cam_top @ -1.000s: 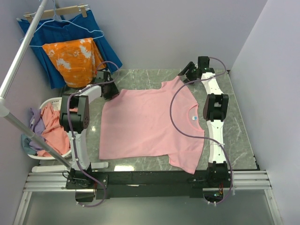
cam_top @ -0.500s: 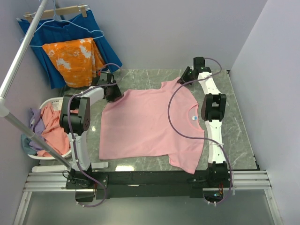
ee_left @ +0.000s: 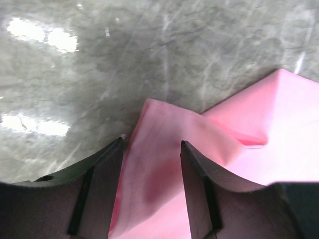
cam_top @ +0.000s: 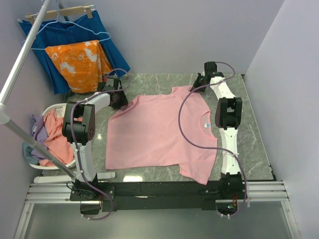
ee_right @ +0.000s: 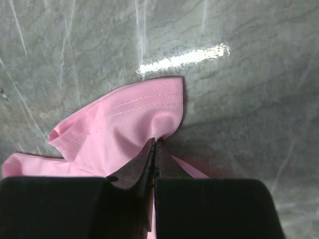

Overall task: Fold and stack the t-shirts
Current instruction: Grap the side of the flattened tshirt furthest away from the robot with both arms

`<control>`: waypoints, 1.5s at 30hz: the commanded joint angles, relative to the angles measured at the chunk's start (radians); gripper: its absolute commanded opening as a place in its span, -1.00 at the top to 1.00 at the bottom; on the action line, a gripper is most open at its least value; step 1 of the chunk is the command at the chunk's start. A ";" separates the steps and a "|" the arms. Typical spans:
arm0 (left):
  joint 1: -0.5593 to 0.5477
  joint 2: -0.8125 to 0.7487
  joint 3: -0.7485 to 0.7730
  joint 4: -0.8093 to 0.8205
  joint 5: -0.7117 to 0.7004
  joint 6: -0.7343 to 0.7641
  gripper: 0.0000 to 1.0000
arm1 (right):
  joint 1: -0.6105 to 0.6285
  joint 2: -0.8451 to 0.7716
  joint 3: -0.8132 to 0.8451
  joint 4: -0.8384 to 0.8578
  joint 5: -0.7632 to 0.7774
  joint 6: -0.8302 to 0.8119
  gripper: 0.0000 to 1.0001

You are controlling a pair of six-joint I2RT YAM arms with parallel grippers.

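Grey marble table (cam_top: 259,134) between lilac walls. Far left, white basket (cam_top: 52,108) holding a salmon shirt (cam_top: 60,142) and a lilac shirt (cam_top: 36,124). Left gripper (ee_left: 152,144) at the far-left corner of the light pink t-shirt (cam_top: 154,134), fingers parted astride the fabric. Shirt spread flat mid-table. Right gripper (ee_right: 155,142) clenched on its far sleeve hem.

Spread flat on the worktop (cam_top: 254,129), one t-shirt (cam_top: 159,132); left of it, in a basket (cam_top: 52,108), more t-shirts (cam_top: 57,142); behind that, hung cloths (cam_top: 79,59).
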 commanded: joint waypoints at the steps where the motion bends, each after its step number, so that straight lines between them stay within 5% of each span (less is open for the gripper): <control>1: 0.018 -0.026 0.057 -0.097 -0.070 0.049 -0.11 | 0.006 -0.133 -0.013 0.031 0.087 -0.083 1.00; 11: 0.072 0.009 0.128 -0.080 -0.026 0.087 -0.07 | -0.003 -0.207 -0.078 0.019 0.123 -0.131 1.00; 18: 0.072 0.014 0.085 -0.043 0.187 0.149 -0.41 | -0.003 -0.181 -0.055 0.002 0.108 -0.120 1.00; 23: 0.072 0.031 0.082 -0.014 0.261 0.158 -0.40 | -0.003 -0.163 -0.042 -0.008 0.100 -0.118 1.00; 28: 0.072 0.082 0.096 0.006 0.316 0.161 -0.05 | -0.003 -0.161 -0.046 -0.008 0.100 -0.121 1.00; 37: 0.072 0.114 0.106 0.027 0.343 0.164 0.98 | -0.003 -0.161 -0.047 -0.012 0.099 -0.126 1.00; 45: 0.074 0.048 0.209 0.012 0.255 0.179 0.99 | -0.002 -0.236 -0.125 0.026 0.146 -0.186 1.00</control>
